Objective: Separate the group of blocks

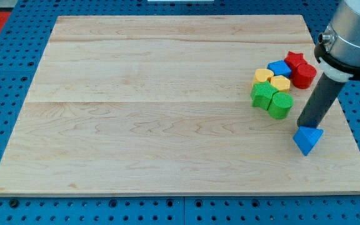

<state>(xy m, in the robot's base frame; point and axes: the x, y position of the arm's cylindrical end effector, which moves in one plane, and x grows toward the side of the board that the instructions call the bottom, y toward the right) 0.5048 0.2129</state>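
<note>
While my tip (303, 125) touches blue triangle (308, 139), clustered blocks (281, 83) sit apart

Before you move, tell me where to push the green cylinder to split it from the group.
Contact the green cylinder on its upper curved side, coming from the view's top, probably best. The green block touches it at upper left; bare board lies below. My tip sits right of it, beside the blue triangular block.

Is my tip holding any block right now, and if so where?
Nothing is held. My tip only meets the top of the blue triangular block, apart from the cluster.
</note>
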